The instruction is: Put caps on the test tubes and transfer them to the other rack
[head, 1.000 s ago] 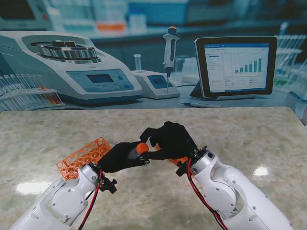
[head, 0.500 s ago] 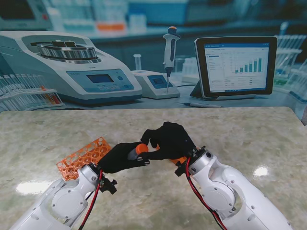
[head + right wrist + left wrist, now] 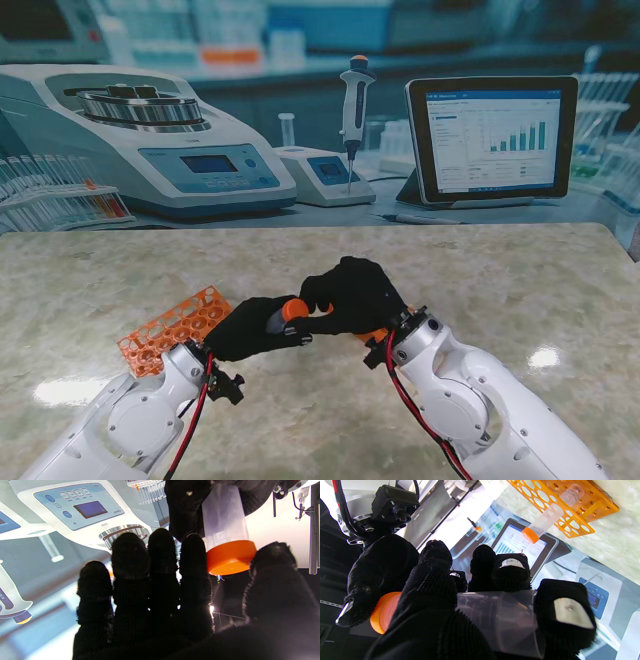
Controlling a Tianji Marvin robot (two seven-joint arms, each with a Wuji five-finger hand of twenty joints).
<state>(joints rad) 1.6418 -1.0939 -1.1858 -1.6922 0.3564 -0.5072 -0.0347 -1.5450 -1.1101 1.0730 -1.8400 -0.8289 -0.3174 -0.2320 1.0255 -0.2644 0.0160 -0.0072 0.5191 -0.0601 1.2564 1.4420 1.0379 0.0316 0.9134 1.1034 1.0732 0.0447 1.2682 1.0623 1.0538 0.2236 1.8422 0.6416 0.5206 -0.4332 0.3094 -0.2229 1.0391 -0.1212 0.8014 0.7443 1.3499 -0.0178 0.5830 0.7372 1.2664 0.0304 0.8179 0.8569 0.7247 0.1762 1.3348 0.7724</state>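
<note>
My left hand (image 3: 250, 327) is shut on a clear test tube (image 3: 496, 620), held tilted, cap end up, above the table. An orange cap (image 3: 294, 310) sits on the tube's end, also seen as the cap (image 3: 230, 557) in the right wrist view. My right hand (image 3: 350, 293) reaches over from the right, its forefinger and thumb (image 3: 272, 580) closed around that cap. An orange rack (image 3: 172, 328) lies on the table to the left of my left hand. A second orange rack (image 3: 572, 505) holds one capped tube (image 3: 545, 521); in the stand view it is mostly hidden behind my right hand.
A painted lab backdrop with a centrifuge (image 3: 150, 140), a pipette (image 3: 355, 105) and a tablet (image 3: 492, 135) stands at the table's far edge. The marble table top (image 3: 520, 280) stretches to the right of my hands.
My right hand's fingers have settled closer on the cap. The left hand and tube have hardly moved.
</note>
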